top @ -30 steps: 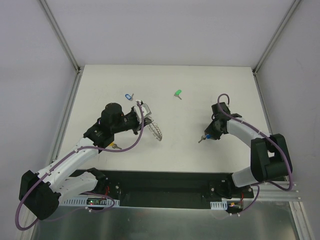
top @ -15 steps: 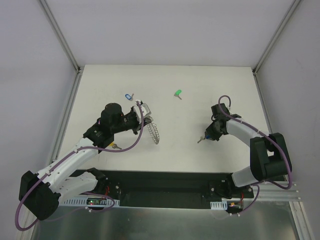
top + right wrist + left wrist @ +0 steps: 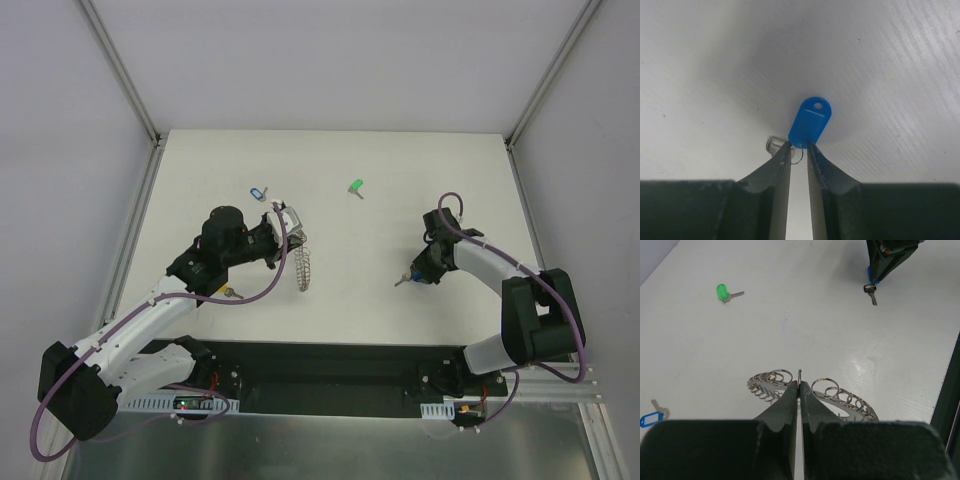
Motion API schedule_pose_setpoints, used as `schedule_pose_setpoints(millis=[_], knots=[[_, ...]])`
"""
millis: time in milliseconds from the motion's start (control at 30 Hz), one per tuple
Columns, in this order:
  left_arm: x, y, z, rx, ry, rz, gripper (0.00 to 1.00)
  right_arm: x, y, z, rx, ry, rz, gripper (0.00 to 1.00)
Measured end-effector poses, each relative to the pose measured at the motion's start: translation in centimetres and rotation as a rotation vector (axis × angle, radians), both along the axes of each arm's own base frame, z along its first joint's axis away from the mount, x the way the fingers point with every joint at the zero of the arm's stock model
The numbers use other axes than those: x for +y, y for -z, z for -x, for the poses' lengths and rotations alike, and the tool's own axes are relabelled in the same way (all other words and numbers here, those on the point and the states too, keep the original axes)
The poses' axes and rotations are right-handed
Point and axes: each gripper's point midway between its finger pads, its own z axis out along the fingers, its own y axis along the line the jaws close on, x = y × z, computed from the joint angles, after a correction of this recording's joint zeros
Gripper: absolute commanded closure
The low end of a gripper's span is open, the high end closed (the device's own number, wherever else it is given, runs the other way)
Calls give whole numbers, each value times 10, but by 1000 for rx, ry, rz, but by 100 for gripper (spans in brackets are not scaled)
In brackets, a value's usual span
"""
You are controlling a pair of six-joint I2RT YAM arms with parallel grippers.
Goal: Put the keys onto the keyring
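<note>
My left gripper (image 3: 297, 243) is shut on one wire loop of the keyring (image 3: 306, 268). The wreath-like silver keyring hangs below the closed tips in the left wrist view (image 3: 842, 399). My right gripper (image 3: 413, 272) is low over the table at the right. Its jaws stand a narrow gap apart, just over the near end of the solid-blue key (image 3: 810, 121). The silver blade (image 3: 774, 145) and small wire ring sit by the left finger. The blue key also shows in the left wrist view (image 3: 871, 289). A green key (image 3: 356, 187) and a pale blue key (image 3: 258, 193) lie on the table.
The green key (image 3: 722, 292) lies far left of the keyring in the left wrist view, the pale blue key (image 3: 650, 418) at its bottom left edge. A small yellowish key (image 3: 231, 292) lies under the left arm. Metal frame posts stand at the table's back corners.
The keyring has swung from tilted out to the right to hanging nearly straight below my left gripper. My right gripper has shifted slightly left and nearer with the blue key.
</note>
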Motion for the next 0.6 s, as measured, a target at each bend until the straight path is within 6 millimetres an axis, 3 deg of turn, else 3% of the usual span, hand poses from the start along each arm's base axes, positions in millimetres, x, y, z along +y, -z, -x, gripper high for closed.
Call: schedule_pose_setpoints(millis=[600], knots=[[0,-1,0,-2,0,1,100,2,-1,-1,-2,63,-22,68]])
